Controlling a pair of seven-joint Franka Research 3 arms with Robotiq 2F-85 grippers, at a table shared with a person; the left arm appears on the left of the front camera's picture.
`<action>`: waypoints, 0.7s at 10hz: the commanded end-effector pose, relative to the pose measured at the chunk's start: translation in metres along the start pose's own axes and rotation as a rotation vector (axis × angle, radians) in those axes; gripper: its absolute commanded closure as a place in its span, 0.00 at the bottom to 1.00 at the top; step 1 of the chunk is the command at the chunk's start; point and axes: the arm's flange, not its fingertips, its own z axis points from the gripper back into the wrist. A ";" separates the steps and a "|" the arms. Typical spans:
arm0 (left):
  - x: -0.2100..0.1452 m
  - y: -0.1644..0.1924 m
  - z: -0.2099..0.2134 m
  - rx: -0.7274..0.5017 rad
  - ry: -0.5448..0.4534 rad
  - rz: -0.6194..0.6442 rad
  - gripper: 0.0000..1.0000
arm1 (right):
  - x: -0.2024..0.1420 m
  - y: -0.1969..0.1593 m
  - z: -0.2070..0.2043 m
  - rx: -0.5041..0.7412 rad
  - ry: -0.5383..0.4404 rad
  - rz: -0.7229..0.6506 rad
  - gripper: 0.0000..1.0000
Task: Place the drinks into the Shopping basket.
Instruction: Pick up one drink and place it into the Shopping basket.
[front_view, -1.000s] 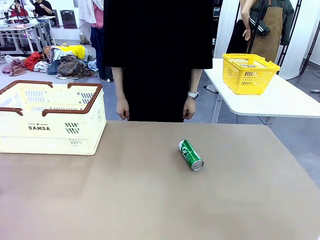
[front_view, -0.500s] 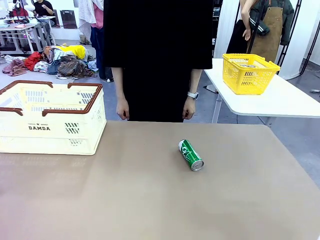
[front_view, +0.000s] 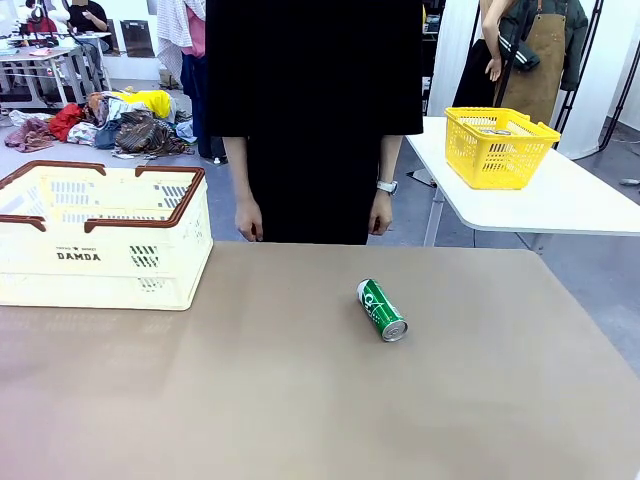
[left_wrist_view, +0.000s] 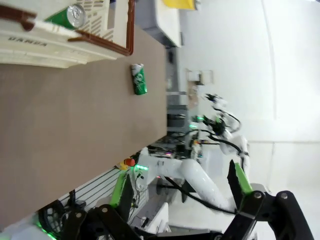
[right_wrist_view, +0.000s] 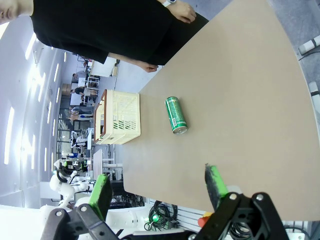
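Observation:
A green drink can (front_view: 381, 309) lies on its side right of the middle of the brown table, silver top toward me. The cream Shopping basket (front_view: 100, 235) with the brown rim stands at the table's far left. In the left wrist view another green can (left_wrist_view: 70, 16) lies inside the basket (left_wrist_view: 60, 42), and the can on the table (left_wrist_view: 139, 80) is well beyond it. My left gripper (left_wrist_view: 181, 186) is open, far from both. My right gripper (right_wrist_view: 158, 189) is open and holds nothing, back from the table edge, with the can (right_wrist_view: 176, 115) ahead of it.
A person in black stands at the far edge with both hands (front_view: 247, 218) hanging by their sides. A yellow mesh basket (front_view: 497, 146) sits on a separate white table at the back right. Bare tabletop surrounds the can.
The person's hands have shifted up slightly. The can, the basket and my right arm have not moved; my left arm is moving.

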 end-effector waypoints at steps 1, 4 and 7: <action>0.018 -0.076 -0.074 0.196 0.086 0.031 0.00 | 0.002 0.001 0.001 0.022 -0.008 0.022 0.00; 0.037 -0.133 -0.235 0.537 0.335 -0.031 0.00 | 0.002 0.001 0.001 0.022 -0.008 0.022 0.00; 0.020 -0.142 -0.406 0.899 0.505 -0.106 0.00 | 0.002 0.001 0.001 0.022 -0.008 0.022 0.00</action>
